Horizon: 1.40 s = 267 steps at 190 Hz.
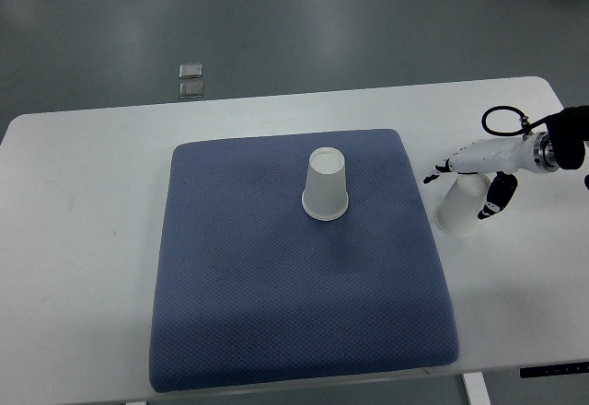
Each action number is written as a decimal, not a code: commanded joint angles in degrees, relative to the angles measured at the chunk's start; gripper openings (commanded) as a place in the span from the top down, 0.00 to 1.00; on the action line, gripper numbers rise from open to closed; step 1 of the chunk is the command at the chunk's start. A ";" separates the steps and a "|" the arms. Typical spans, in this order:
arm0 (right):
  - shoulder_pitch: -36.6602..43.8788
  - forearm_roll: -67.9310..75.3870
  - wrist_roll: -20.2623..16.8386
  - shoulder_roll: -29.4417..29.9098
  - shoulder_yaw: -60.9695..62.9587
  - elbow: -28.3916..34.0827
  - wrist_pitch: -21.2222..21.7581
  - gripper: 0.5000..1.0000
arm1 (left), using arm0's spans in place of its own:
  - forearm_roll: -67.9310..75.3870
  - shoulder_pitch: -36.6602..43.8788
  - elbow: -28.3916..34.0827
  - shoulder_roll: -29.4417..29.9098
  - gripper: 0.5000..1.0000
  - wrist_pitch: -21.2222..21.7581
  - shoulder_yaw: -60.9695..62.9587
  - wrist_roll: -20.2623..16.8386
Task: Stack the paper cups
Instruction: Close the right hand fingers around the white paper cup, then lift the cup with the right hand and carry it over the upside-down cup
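One white paper cup (326, 184) stands upside down near the middle of the blue mat (276, 313). A second white paper cup (455, 215) stands upside down on the white table, just off the mat's right edge. My right hand (461, 191) reaches in from the right and hangs over this cup's top. Its fingers (433, 177) are spread to the cup's left and the thumb (494, 201) lies at its right side, not closed on it. The cup's top is mostly in view just below the palm. The left arm is out of view.
The white table (83, 239) has its front edge at the bottom and its far edge beyond the mat. A black cable (502, 115) loops above my right wrist. Two small metal plates (192, 80) lie on the grey floor behind the table.
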 commanded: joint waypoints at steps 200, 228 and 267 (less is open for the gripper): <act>2.35 -0.39 0.69 0.06 0.18 -1.98 -1.50 0.57 | 0.00 0.00 0.00 0.00 0.00 -0.01 0.00 0.00; 5.69 0.13 0.86 -0.46 0.18 -1.36 -0.71 0.57 | 0.00 0.00 0.00 0.00 0.00 -0.01 0.00 0.00; 10.52 0.13 1.04 -1.43 0.18 0.13 1.58 0.57 | 0.00 0.00 0.00 0.00 0.00 -0.01 0.00 0.00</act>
